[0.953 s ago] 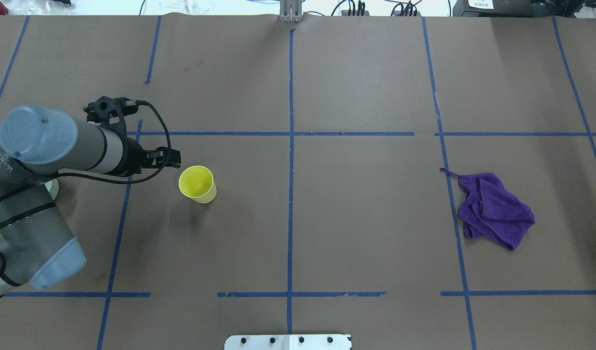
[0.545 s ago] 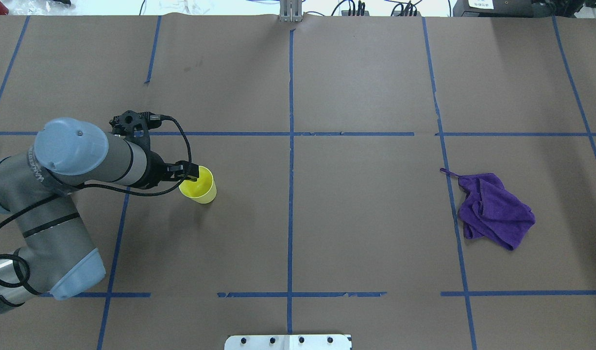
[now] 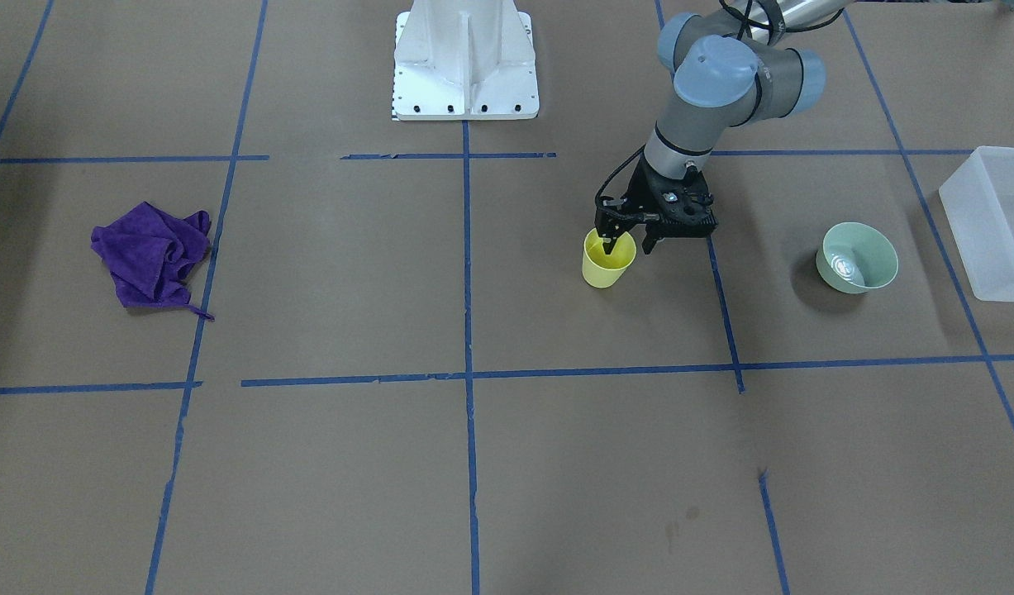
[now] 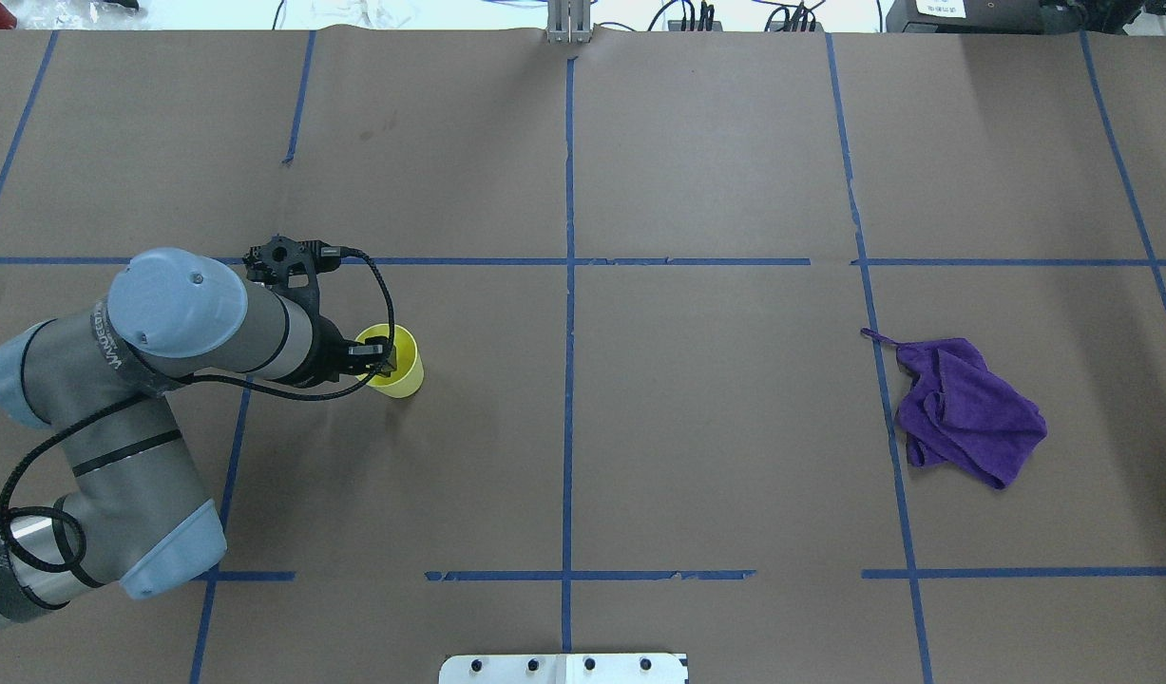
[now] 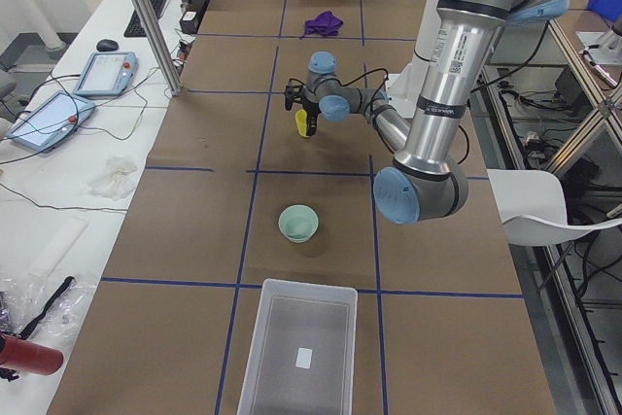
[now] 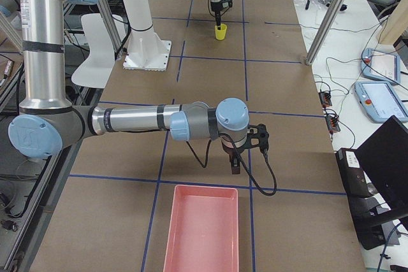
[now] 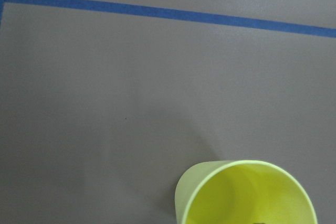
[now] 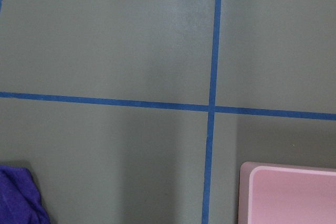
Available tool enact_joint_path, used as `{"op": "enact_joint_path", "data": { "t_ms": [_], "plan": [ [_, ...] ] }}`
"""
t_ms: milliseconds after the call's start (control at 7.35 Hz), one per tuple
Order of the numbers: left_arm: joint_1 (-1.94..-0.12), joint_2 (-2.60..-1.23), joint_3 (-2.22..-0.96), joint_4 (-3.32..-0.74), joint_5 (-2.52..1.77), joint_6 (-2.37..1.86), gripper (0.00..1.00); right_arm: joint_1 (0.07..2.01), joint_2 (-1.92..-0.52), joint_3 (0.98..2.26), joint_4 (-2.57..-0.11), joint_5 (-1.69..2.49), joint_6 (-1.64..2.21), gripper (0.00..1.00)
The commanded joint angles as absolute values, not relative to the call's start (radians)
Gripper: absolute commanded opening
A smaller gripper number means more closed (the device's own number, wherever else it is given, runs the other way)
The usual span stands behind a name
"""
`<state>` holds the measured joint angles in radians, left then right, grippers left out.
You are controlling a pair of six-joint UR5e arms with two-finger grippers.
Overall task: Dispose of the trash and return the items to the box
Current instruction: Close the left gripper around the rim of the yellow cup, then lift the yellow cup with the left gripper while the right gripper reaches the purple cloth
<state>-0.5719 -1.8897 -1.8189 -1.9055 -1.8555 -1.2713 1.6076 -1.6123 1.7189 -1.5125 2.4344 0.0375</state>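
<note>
The yellow cup (image 3: pixel 607 266) stands upright on the brown table; it also shows in the overhead view (image 4: pixel 404 375) and fills the bottom of the left wrist view (image 7: pixel 247 195). My left gripper (image 3: pixel 630 246) is open and points down over the cup's rim, one finger inside the cup and the other outside its wall. In the overhead view the left gripper (image 4: pixel 381 355) covers the cup's left half. The pale green bowl (image 3: pixel 856 258) sits empty between the cup and the frosted box (image 3: pixel 990 223). My right gripper (image 6: pixel 236 165) shows only in the exterior right view; I cannot tell its state.
A crumpled purple cloth (image 4: pixel 967 410) lies on the robot's right side of the table. A pink tray (image 6: pixel 201 230) sits at that end, near the right arm. The white robot base (image 3: pixel 465 62) stands at the table's edge.
My left arm has moved right and down, from beside the cup to over its rim, with one finger now inside the cup. The cup has not moved.
</note>
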Motion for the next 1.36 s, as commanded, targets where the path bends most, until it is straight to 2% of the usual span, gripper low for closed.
{"op": "enact_joint_path", "data": {
  "t_ms": [0, 408, 681, 953, 1225],
  "plan": [
    [-0.571, -1.897, -1.821, -1.905, -1.858, -1.264, 0.0, 1.608, -1.612, 1.718, -1.513, 2.434, 0.037, 1.0],
    [-0.625, -1.902, -1.92, -1.803, -1.881, -1.256, 0.0, 1.595, -1.612, 1.724, -1.511, 2.439, 0.044, 1.0],
    [-0.75, -1.994, -1.979, -1.602, -1.925, -1.193, 0.0, 1.49, -1.621, 1.788, -1.449, 2.436, 0.296, 1.0],
    [-0.843, -2.013, -2.034, -1.485, -1.927, -1.041, 0.0, 1.32, -1.728, 1.807, -1.106, 2.34, 0.604, 1.0],
    [-0.975, -2.005, -2.034, -1.477, -1.981, -0.889, 0.0, 1.136, -1.747, 1.825, -0.99, 2.26, 0.815, 1.0]
  ]
}}
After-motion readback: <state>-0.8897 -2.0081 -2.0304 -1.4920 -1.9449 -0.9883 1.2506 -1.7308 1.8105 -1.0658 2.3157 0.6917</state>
